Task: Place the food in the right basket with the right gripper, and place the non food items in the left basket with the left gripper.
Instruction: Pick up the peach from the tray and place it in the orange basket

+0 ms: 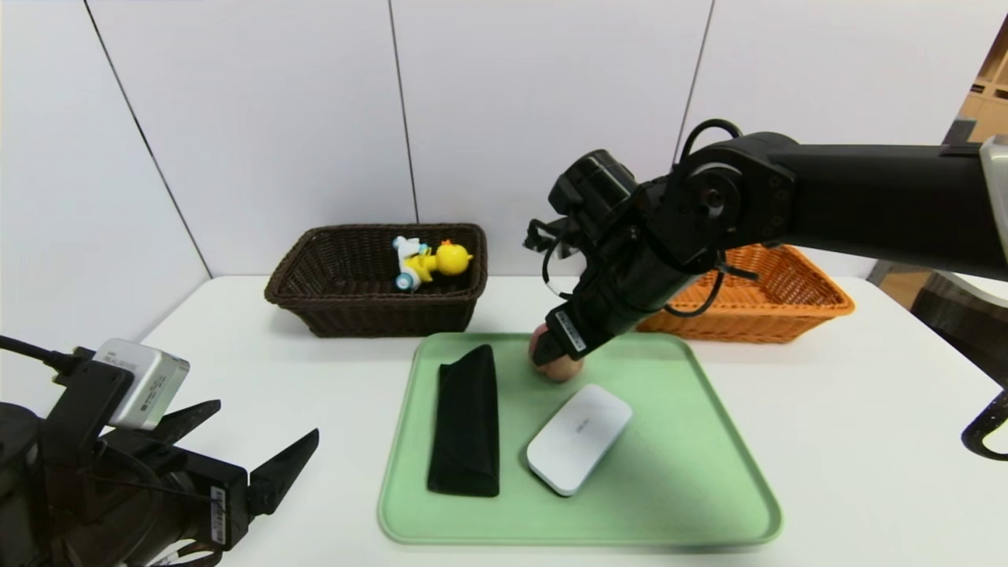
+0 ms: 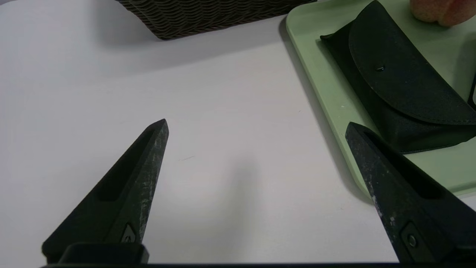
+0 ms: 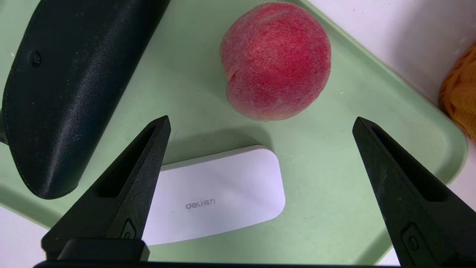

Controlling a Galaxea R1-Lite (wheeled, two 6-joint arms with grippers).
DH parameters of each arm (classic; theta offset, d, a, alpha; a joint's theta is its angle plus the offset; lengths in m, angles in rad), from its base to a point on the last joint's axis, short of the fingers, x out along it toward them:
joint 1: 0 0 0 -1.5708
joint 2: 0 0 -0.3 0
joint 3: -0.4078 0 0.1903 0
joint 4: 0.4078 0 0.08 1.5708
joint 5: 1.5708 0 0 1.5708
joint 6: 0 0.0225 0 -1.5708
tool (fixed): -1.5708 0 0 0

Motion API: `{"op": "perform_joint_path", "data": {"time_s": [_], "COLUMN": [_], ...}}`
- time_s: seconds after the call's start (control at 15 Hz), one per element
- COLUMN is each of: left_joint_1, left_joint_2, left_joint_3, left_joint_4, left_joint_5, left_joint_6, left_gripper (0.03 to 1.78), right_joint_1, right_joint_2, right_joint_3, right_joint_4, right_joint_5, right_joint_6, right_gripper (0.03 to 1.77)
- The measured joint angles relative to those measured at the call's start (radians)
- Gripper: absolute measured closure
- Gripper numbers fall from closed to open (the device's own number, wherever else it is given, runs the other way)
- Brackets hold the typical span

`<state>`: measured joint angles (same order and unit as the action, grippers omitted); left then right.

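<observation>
My right gripper (image 3: 260, 123) stands spread w/ the peach (image 3: 276, 61) on the green tray (image 3: 334, 208) just ahead of the tips, untouched: advise straddling its widest part, closing gently, w/o nudging the white case (image 3: 223, 197).

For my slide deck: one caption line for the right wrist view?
Open right end effector poised above a peach on the green tray.

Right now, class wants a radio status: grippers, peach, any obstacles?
Right gripper open above peach on tray. Left gripper open, parked off tray. White case close beside peach.
</observation>
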<state>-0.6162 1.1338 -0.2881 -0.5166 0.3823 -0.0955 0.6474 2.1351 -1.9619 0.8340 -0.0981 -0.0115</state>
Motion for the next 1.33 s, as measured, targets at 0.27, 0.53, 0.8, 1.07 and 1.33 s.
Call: {"op": "perform_joint_path", "data": {"time_s": [0.27,0.53,0.8,1.07,1.33], "left_joint_1": [0.0,0.0,0.0,0.0,0.0], "left_joint_2": [-0.002,-0.003,-0.003,-0.003,-0.008], "left_joint_3": [0.0,0.001,0.0,0.001,0.0], "left_joint_4": [0.001,0.0,0.0,0.0,0.0], "left_joint_5": [0.0,0.0,0.0,-0.001,-0.001], "left_joint_6": [0.0,0.0,0.0,0.0,0.001], "left_gripper": [0.12,0.12,0.12,0.12,0.12], "right_joint_1": [-0.001,0.0,0.0,0.001,-0.001], "right_joint_2": [0.025,0.049,0.072,0.087,0.101], "right_joint_3": [0.0,0.0,0.0,0.005,0.009], "right_joint_4": [-0.024,-0.044,-0.058,-0.066,-0.078], "right_joint_5": [0.002,0.003,0.002,0.003,0.001], "right_joint_6": [0.0,0.0,0.0,-0.001,-0.001], "right_gripper": [0.1,0.1,0.1,0.1,0.1]}}
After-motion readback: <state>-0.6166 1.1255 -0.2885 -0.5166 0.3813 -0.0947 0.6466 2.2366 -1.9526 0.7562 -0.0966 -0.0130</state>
